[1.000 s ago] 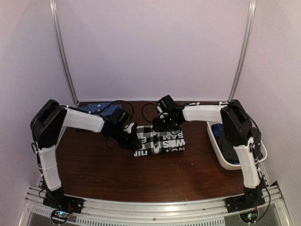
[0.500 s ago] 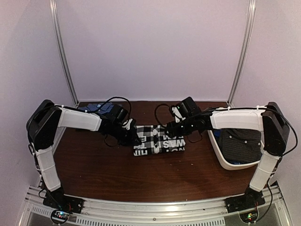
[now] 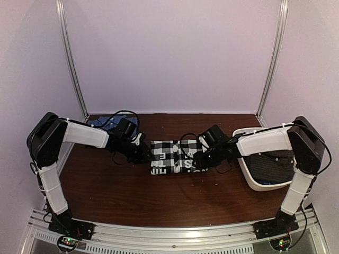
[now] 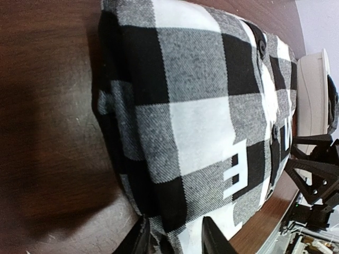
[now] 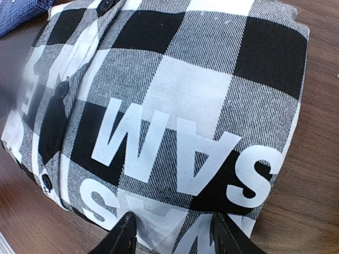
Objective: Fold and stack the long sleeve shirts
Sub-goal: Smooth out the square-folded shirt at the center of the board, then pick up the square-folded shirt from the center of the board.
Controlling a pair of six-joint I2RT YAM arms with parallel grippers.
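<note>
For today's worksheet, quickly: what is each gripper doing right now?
Left gripper: jaws apart astride one end of the checked shirt; grip cannot be told.
Right gripper: jaws apart astride its other end; grip cannot be told.

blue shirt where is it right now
In the top view the blue shirt lies at the back left corner of the table, behind the left arm, left of the folded checked shirt.
</note>
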